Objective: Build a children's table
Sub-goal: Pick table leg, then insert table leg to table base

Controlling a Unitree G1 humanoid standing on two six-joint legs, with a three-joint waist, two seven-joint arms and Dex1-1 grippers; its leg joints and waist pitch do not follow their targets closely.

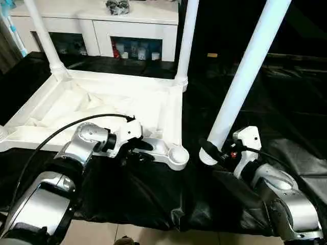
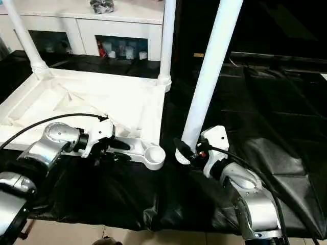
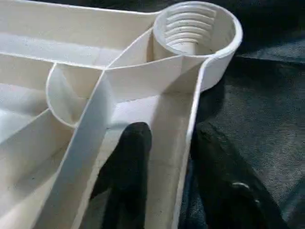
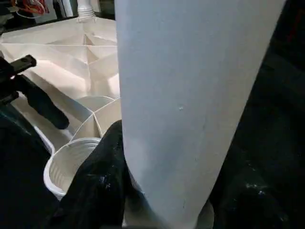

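Head view: the white plastic ribbed table top (image 1: 102, 109) is lying upside down on the black-covered work table (image 1: 286, 102), sockets facing up so legs can go in; two white tapered legs (image 1: 185, 46) are already standing in the far corners.
Left wrist view: the left gripper (image 3: 164, 157) is straddling the near rim wall (image 3: 188, 143), one black finger (image 3: 128, 152) inside, one outside, likely steadying the top. The empty threaded corner socket (image 3: 195, 26) is sitting just ahead.
Right wrist view: the right gripper (image 4: 162, 191) is clamping a third white tube leg (image 4: 190, 95) near its lower end, holding it tilted just beside that socket, probably for insertion.
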